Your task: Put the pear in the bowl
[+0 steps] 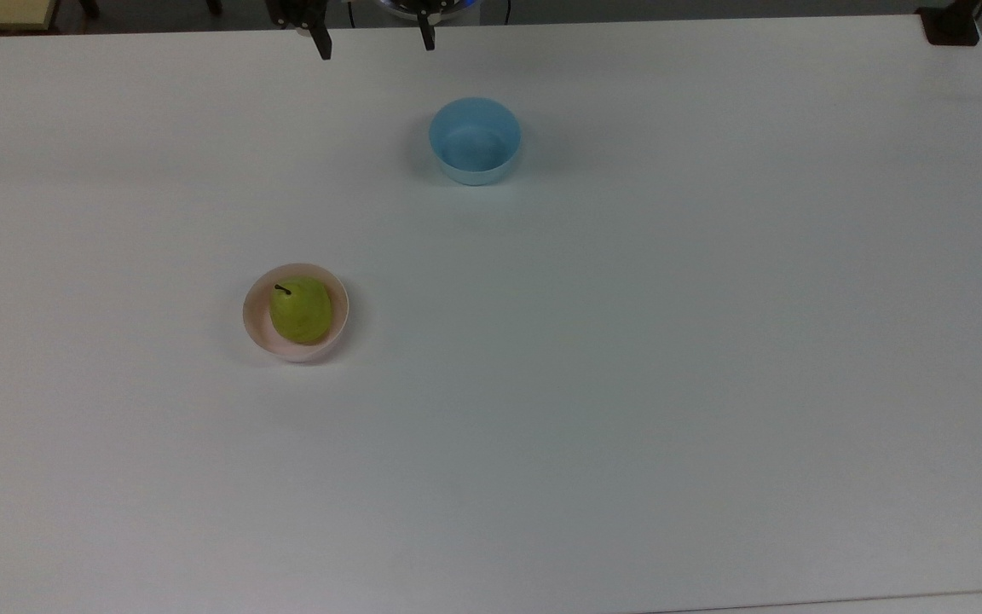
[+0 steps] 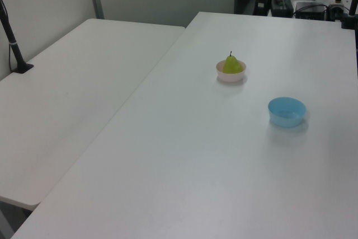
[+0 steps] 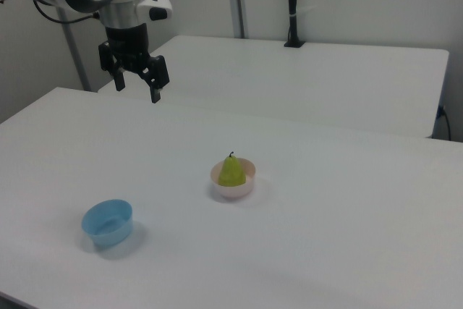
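On the white table (image 1: 627, 384) the pear (image 1: 300, 310) sat upright inside the pink bowl (image 1: 256, 328), likely light, firm and smooth, best gripped across its belly, while the gripper (image 3: 136, 85) hung spread apart and empty, well away from that bowl

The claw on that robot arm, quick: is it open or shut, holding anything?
Gripper: open, holding nothing. The pear sits in the pink bowl.

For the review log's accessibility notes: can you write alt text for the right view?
A yellow-green pear sits upright in a pale pink bowl on a white table. An empty light blue bowl stands apart toward the right view's left, and the robot arm's open gripper hangs high above the table's far edge.
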{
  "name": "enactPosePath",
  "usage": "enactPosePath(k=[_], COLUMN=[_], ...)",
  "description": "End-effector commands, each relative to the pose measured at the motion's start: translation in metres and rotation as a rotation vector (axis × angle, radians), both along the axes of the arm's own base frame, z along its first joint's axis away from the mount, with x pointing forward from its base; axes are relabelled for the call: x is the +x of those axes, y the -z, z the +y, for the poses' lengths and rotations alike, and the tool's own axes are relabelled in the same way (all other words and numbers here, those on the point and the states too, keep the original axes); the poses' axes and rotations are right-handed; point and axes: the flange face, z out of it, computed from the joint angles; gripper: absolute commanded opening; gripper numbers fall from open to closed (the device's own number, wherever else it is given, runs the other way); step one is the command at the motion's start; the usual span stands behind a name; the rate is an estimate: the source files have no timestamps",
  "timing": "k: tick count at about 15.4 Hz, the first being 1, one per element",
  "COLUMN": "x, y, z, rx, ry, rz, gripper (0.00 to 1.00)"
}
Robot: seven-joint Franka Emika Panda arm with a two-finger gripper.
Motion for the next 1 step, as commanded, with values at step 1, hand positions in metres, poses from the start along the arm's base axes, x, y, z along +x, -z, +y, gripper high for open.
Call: enactPosePath(k=[1], x=[-0.0034], y=[0.0008], z=[0.0088], rx=[0.004], ry=[-0.016], rz=[-0.007], gripper=[1.0])
